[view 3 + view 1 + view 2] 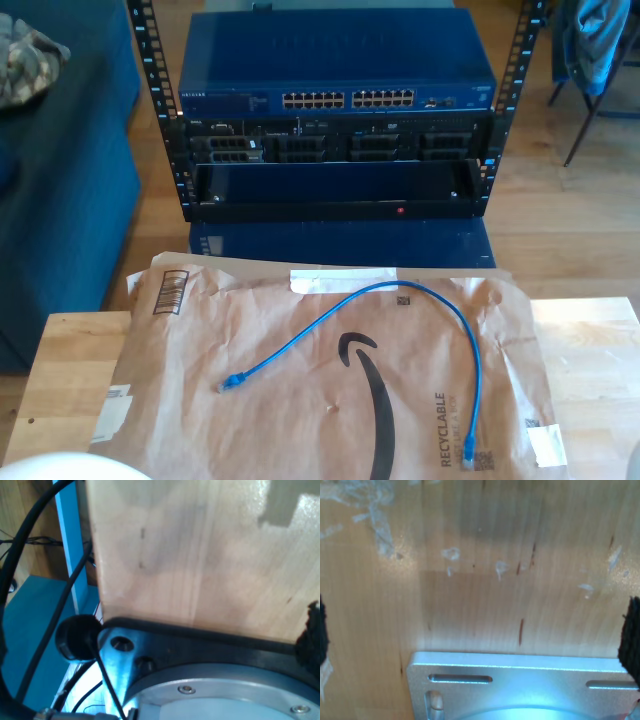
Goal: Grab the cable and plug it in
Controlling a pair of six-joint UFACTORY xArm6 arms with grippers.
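Note:
The cable [400, 287] is thin and bright blue. It lies in an arch on a brown paper mailer [330, 420] in the exterior view, with one plug [232, 382] toward that view's left and the other plug [468, 452] near its lower right. My first gripper [157, 640] looks down at bare wood and a black-edged metal base; a dark fingertip [313, 632] sits at the frame's edge. My second gripper [480, 635] is open over wood and a metal plate, its dark fingertips [631, 635] far apart. Neither has anything between its fingers.
Behind the wooden table [60, 370] stands a rack with a blue network switch [340, 60] showing rows of ports [345, 100]. Black cables [55, 615] run beside the first gripper's base. A white rounded part [60, 466] shows at the exterior view's lower left.

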